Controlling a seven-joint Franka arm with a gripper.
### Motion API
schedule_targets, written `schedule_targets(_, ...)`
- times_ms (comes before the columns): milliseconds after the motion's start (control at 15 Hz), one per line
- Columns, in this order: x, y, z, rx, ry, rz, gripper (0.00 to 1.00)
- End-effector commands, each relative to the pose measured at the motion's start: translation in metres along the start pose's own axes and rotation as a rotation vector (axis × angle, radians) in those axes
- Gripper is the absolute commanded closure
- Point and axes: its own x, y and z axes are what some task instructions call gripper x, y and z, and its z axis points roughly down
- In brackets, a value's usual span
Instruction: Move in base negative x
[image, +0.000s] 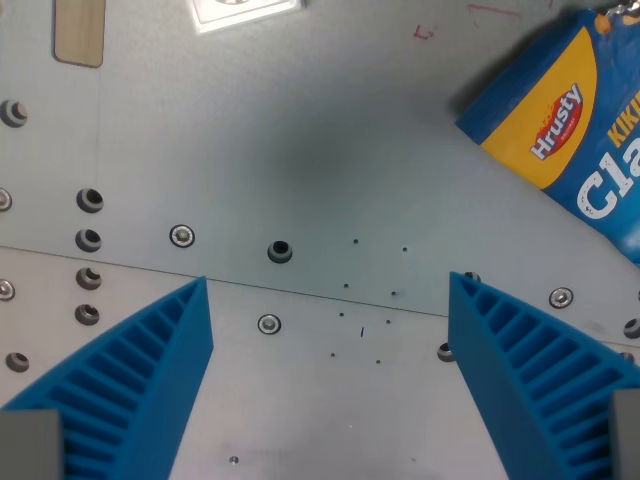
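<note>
Gripper (330, 300): fingers (150, 370) spread apart, nothing between them, hovering above bare metal tabletop (300, 150) with bolt holes. Progress of the negative-x translation cannot be judged from one frame. Snack bag (570, 130) lies at the wrist view's upper right, wooden block (80, 30) upper left; neither near the fingers.

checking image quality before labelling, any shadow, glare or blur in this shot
Wrist view: soft dark shadow across the grey metal table centre; mild glare on the glossy blue and yellow snack bag; blue ribbed claw fingers and bolt holes reasonably sharp; top edge objects cropped.
</note>
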Motion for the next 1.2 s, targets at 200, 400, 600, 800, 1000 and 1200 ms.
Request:
schedule_targets(200, -0.015, -0.006, -0.003, -0.001, 0.008, 0.0, 0.0)
schedule_targets(400, -0.03, -0.013, -0.002, -0.001, 0.008, 0.0, 0.0)
schedule_targets(600, -0.045, -0.02, 0.0, -0.001, 0.008, 0.0, 0.0)
schedule_targets(800, -0.06, -0.026, 0.003, -0.001, 0.008, 0.0, 0.0)
schedule_targets(1000, -0.075, -0.033, 0.005, -0.001, 0.008, 0.0, 0.0)
schedule_targets(1200, -0.09, -0.04, 0.008, -0.001, 0.008, 0.0, 0.0)
